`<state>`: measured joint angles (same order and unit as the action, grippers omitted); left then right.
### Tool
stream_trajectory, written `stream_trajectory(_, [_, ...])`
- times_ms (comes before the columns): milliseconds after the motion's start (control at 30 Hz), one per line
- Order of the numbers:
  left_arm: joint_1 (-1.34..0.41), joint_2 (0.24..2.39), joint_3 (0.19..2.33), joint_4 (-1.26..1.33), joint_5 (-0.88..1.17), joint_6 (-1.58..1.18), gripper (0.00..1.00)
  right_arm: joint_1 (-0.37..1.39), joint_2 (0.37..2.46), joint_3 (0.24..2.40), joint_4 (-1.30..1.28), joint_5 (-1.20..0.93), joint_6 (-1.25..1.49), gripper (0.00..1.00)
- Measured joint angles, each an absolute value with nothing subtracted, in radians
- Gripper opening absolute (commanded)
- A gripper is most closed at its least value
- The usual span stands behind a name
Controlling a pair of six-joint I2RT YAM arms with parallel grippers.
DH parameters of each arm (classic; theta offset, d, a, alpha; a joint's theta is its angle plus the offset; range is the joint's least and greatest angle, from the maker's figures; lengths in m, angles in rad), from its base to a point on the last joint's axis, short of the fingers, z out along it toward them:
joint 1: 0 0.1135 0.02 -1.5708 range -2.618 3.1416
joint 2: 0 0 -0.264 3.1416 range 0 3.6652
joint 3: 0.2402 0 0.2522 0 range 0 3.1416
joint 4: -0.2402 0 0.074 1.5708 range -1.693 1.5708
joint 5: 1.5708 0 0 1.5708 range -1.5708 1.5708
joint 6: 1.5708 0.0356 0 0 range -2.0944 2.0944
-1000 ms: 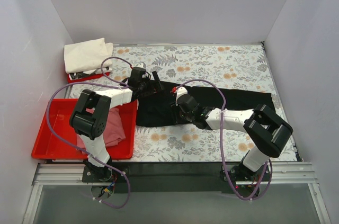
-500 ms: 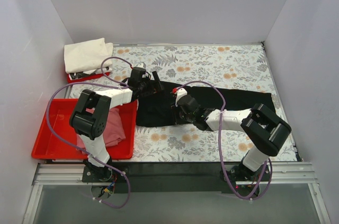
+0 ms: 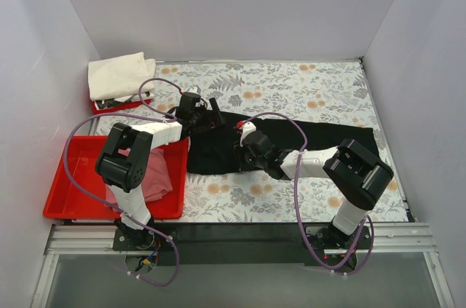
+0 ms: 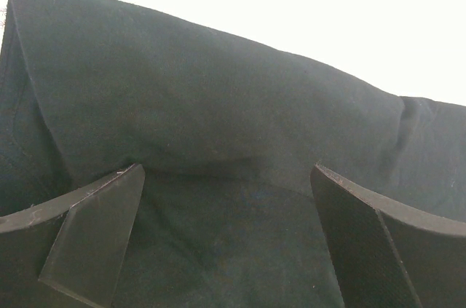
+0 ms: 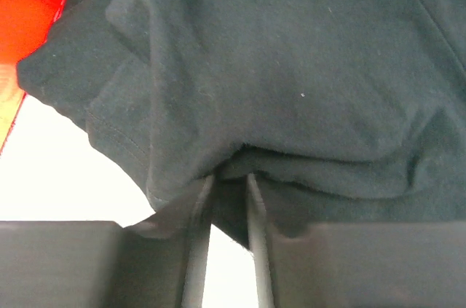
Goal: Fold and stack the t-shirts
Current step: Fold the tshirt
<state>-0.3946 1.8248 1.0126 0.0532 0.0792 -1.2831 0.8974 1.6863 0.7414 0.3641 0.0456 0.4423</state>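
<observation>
Top view: black t-shirt (image 3: pixel 320 140) lies stretched across the middle of the floral desk (image 3: pixel 291 82). Left end effector (image 3: pixel 212 117) is at its upper left edge, right end effector (image 3: pixel 244 154) on its lower left part. Pink t-shirt (image 3: pixel 156 173) is in the red tray (image 3: pixel 65 202), lower left. Cream t-shirt (image 3: pixel 116 75) is in the upper left corner.

Left wrist view: fingers (image 4: pixel 87 239) spread wide, released, black cloth beneath.

Right wrist view: fingers (image 5: pixel 200 250) clenched, pinching a fold of the black t-shirt at bottom center.
</observation>
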Motion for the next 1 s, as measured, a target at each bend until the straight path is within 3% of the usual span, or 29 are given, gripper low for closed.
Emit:
stream_trajectory(67, [-0.395, 1.825, 1.013, 0.053, 0.079, -1.282, 0.91, 0.896, 1.691, 0.741, 0.379, 0.041, 0.444, 0.02])
stream_trajectory(100, [-0.395, 1.825, 1.013, 0.053, 0.079, -1.282, 0.91, 0.895, 1.694, 0.741, 0.387, 0.037, 0.443, 0.01])
stream_trajectory(367, [-0.395, 1.825, 1.013, 0.053, 0.079, -1.281, 0.91, 0.886, 1.679, 0.712, 0.438, 0.014, 0.441, 0.01])
stream_trajectory(633, [-0.395, 1.825, 1.013, 0.053, 0.079, -1.279, 0.91, 0.884, 1.493, 0.611, 0.428, -0.019, 0.44, 0.01])
stream_trajectory(1000, [-0.395, 1.825, 1.013, 0.053, 0.079, -1.274, 0.91, 0.884, 1.434, 0.595, 0.302, -0.021, 0.434, 0.01])
